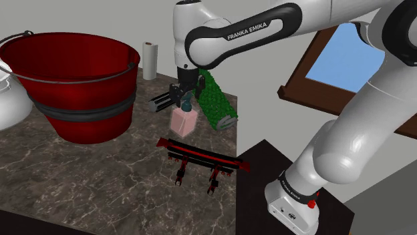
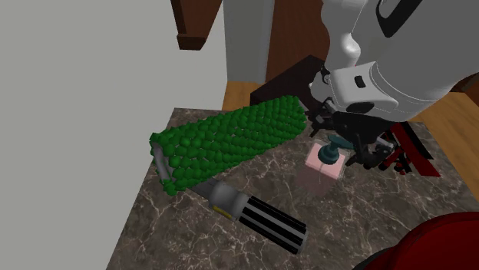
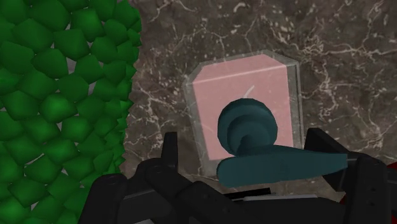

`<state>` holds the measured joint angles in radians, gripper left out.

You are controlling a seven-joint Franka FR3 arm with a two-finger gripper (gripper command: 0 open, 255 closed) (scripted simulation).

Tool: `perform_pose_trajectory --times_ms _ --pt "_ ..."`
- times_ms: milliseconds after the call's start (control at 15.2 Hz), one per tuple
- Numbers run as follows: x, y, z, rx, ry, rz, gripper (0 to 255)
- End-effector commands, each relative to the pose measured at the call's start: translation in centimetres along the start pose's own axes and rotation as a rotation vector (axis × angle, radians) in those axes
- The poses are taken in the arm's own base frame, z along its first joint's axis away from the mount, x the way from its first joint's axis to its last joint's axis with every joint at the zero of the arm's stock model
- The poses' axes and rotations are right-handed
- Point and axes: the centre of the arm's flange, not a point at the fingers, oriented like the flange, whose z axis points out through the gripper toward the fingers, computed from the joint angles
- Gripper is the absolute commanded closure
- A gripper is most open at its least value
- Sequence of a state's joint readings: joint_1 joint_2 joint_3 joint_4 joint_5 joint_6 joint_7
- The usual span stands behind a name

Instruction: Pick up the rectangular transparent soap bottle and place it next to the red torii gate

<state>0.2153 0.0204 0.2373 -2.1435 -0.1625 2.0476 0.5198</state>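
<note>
The rectangular clear soap bottle (image 1: pixel 183 121) holds pink liquid and has a dark teal pump (image 1: pixel 185 105). It stands upright on the dark marble counter (image 1: pixel 80 180). My black gripper (image 1: pixel 184 95) hangs straight over it, open. In the wrist view the fingertips (image 3: pixel 168 156) stand apart outside the bottle's (image 3: pixel 245 105) two sides, level with the pump (image 3: pixel 249 127) and not touching it. The red torii gate (image 1: pixel 200 160) stands a short way in front of the bottle, toward the counter's near edge. In the second exterior view the gripper (image 2: pixel 343 144) sits above the bottle (image 2: pixel 321 170), with the gate (image 2: pixel 408 150) behind it.
A green scaly roll and a grey tool with a black ribbed handle (image 2: pixel 265 218) lie close beside the bottle. A big red bucket (image 1: pixel 77 87) stands at the shoulder view's left, with a white paper roll (image 1: pixel 150 60) behind it. The counter's edge runs just right of the gate.
</note>
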Motion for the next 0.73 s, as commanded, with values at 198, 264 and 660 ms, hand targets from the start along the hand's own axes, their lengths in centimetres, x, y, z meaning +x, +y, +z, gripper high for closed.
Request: perform_pose_trajectory --times_ms 198,264,660 --pt "0.01 0.03 0.09 0.000 -0.001 0.000 255" --pt "0.01 0.03 0.09 0.000 -0.001 0.000 255" --pt "0.08 -0.01 0.09 0.000 -0.001 0.000 255"
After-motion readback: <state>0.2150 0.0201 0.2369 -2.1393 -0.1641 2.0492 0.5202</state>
